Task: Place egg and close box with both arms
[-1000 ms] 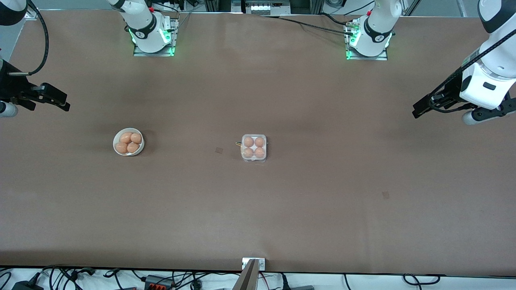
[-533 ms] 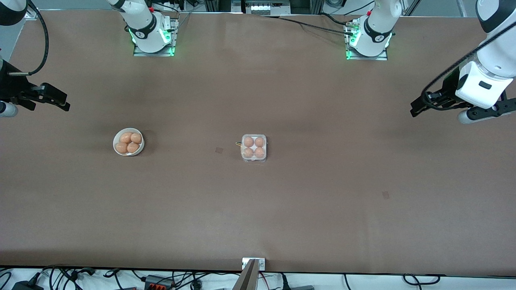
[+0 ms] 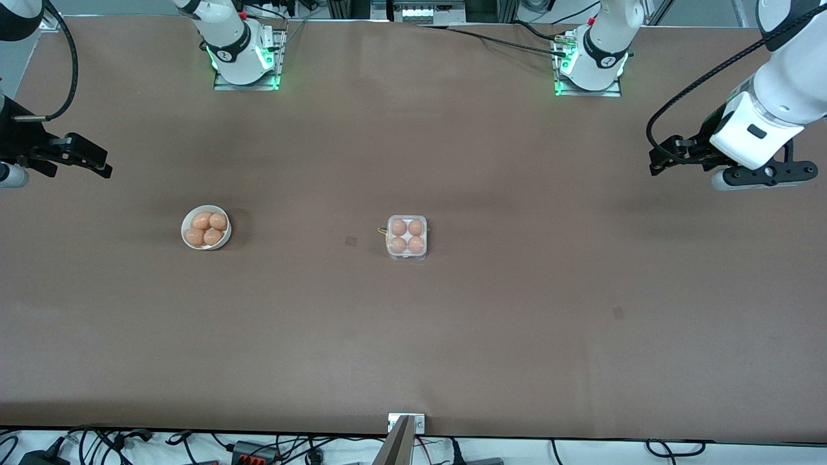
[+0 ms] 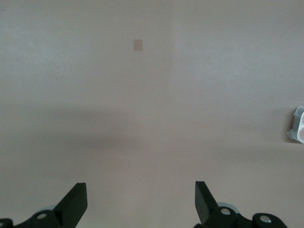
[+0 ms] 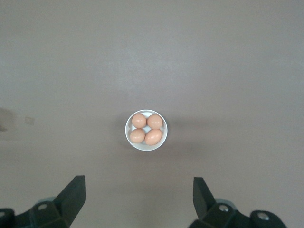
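Small square clear-plastic egg box [image 3: 406, 237] with whitish tray: middle of the frame in the front view, on the brown tabletop [image 3: 413, 336]. Four orange-brown eggs [image 3: 407, 236] seated in its four cups, one per cup. Lid state not resolvable. In the left wrist view only a corner of the box [image 4: 298, 126] visible at the frame edge.

Round white bowl [image 3: 206, 227]: left of centre in the front view, toward the right arm's end of the tabletop, well apart from the box, about level with it. Four more oval orange-brown eggs [image 3: 207, 228] inside, touching one another. Same bowl [image 5: 146, 130] centred in the right wrist view.

Left tool [image 3: 659, 165]: right edge of the front view, upper half, raised over bare tabletop at the left arm's end, well apart from the box. Fingers [image 4: 76, 202] spread wide in the left wrist view, nothing between them.

Right tool [image 3: 97, 165]: left edge of the front view, upper half, raised over the tabletop at the right arm's end, above the bowl in the frame. Fingers [image 5: 73, 192] spread wide in the right wrist view, nothing held.

Small darker square marks on the tabletop: one [image 3: 351, 241] just beside the box, one [image 3: 618, 312] lower right.
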`<state>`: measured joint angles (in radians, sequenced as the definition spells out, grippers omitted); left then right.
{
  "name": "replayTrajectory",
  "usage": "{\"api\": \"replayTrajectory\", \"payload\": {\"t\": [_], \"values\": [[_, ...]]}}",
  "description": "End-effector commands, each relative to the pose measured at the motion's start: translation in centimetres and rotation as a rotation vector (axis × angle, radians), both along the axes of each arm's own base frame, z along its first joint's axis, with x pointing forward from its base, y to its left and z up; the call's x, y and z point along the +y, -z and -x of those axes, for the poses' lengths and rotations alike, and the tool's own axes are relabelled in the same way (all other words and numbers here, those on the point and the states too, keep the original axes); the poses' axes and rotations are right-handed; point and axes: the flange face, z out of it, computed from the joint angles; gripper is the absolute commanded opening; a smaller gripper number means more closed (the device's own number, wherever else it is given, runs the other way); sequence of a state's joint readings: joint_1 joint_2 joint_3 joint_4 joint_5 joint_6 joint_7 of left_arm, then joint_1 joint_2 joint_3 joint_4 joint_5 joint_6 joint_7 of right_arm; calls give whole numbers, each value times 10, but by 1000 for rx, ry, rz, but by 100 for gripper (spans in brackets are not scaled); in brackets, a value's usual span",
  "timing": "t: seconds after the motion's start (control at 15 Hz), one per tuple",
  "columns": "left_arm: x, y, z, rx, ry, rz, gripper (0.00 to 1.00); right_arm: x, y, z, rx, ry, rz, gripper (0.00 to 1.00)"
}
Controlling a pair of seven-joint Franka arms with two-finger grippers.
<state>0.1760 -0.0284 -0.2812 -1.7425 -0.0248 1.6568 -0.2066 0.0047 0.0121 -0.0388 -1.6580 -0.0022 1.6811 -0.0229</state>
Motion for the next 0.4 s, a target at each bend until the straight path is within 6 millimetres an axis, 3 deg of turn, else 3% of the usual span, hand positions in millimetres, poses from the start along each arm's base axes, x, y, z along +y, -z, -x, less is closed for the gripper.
{"api": "replayTrajectory", "payload": {"t": [0.0, 0.33], "values": [[0, -9, 0, 5, 17, 18, 100, -1, -4, 5, 0, -13, 5, 100], [0, -8, 0, 6, 8, 19, 100, -1, -4, 5, -1, -12, 5, 100]]}}
